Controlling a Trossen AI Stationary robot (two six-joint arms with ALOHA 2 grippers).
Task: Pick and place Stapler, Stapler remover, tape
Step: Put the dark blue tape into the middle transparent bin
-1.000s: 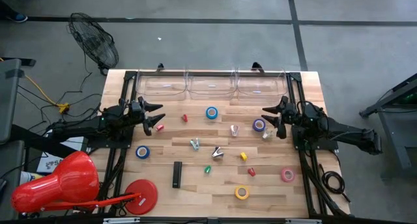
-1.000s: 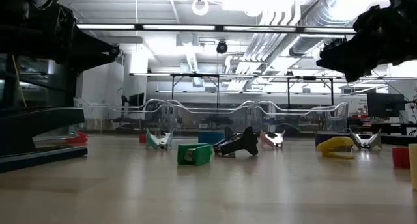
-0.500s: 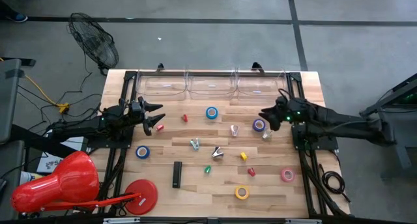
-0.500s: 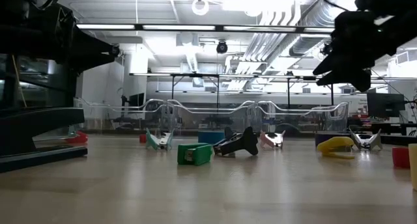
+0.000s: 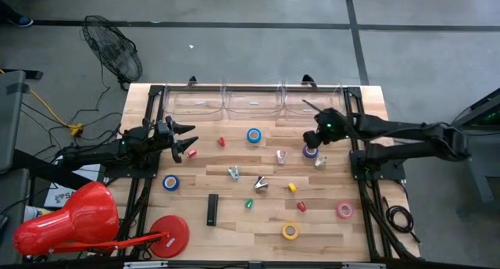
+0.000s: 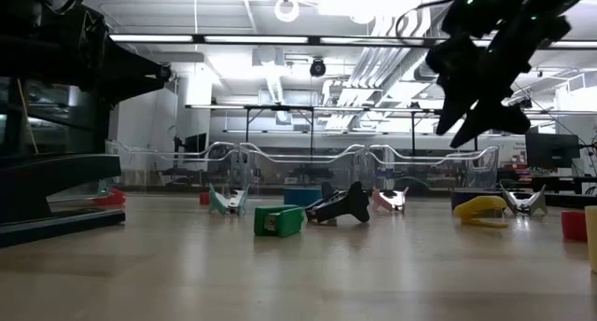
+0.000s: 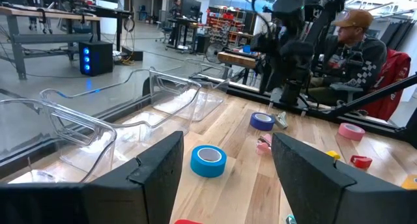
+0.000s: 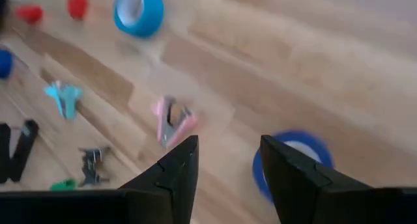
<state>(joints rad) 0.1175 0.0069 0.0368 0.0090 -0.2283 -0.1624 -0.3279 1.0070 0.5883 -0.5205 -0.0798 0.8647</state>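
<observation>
Right gripper (image 5: 314, 141) hovers over purple tape roll (image 5: 310, 150) near table's (image 5: 367, 222) right edge, fingers parted, empty. Pink staple remover (image 8: 173, 122) just beside roll. Blue tape roll (image 5: 254, 135) near clear bins (image 5: 254, 102) at back edge. Black stapler (image 5: 212, 209) near front edge. Left gripper (image 5: 190, 141) waits at left edge, fingers spread, empty.

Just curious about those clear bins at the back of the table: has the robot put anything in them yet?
No. In the high view the clear bins along the far edge show nothing inside, while the tape rolls lie on the table.
</observation>
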